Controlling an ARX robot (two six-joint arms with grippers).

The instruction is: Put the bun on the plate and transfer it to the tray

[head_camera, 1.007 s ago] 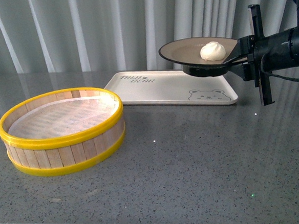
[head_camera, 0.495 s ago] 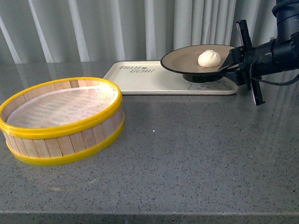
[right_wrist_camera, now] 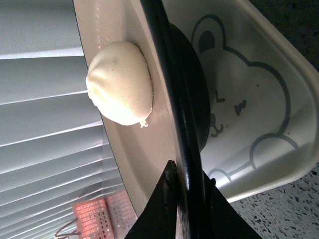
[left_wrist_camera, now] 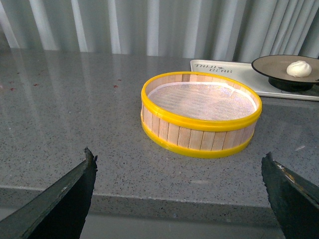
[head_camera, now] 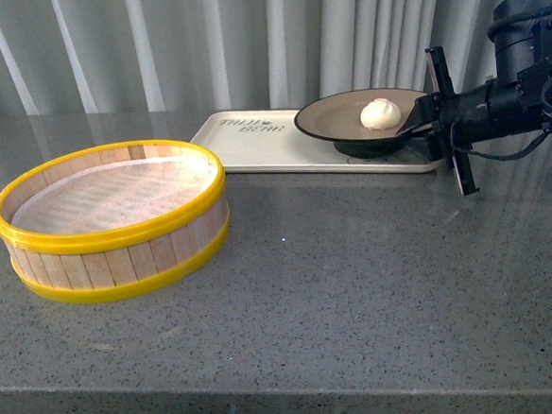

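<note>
The white bun point(head_camera: 379, 113) lies on the tan plate point(head_camera: 331, 116) with a black rim. My right gripper point(head_camera: 414, 121) is shut on the plate's right rim and holds it low over the right end of the cream tray point(head_camera: 253, 150). Whether the plate's base touches the tray I cannot tell. In the right wrist view the bun point(right_wrist_camera: 119, 82) sits on the plate point(right_wrist_camera: 124, 149), my right gripper point(right_wrist_camera: 187, 181) pinches the black rim, and the tray's bear drawing point(right_wrist_camera: 234, 99) shows beneath. My left gripper point(left_wrist_camera: 179, 172) hangs open near the table's front edge, nothing between its fingers.
A round wooden basket with yellow rims point(head_camera: 116, 228) stands at the left of the grey stone table point(head_camera: 357, 277). It also shows in the left wrist view as the basket point(left_wrist_camera: 199, 112), with the tray point(left_wrist_camera: 219, 67) behind. Pleated curtains close off the back.
My right gripper has lowered the plate with the bun from well above the tray down to just over its right end. The basket has not moved.
</note>
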